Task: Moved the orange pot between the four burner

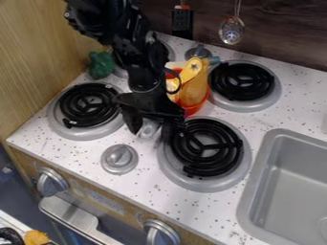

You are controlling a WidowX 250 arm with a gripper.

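Observation:
My gripper [151,131] hangs over the middle of the stove top, between the left burner [85,106] and the front right burner [207,146]. It is open, one finger to each side of a small grey shiny thing. The orange pot [195,107] stands behind it and to its right, among the burners, partly hidden by the arm. Yellow items [194,86] stick up out of the pot. The back right burner [243,82] is right of the pot, and the back left burner [164,50] is mostly behind the arm.
A grey sink [291,182] lies at the right. Green broccoli [101,65] sits at the back left by the wooden wall. A grey knob [119,159] rises near the front edge. A spatula [182,22] and slotted spoon [232,30] hang at the back.

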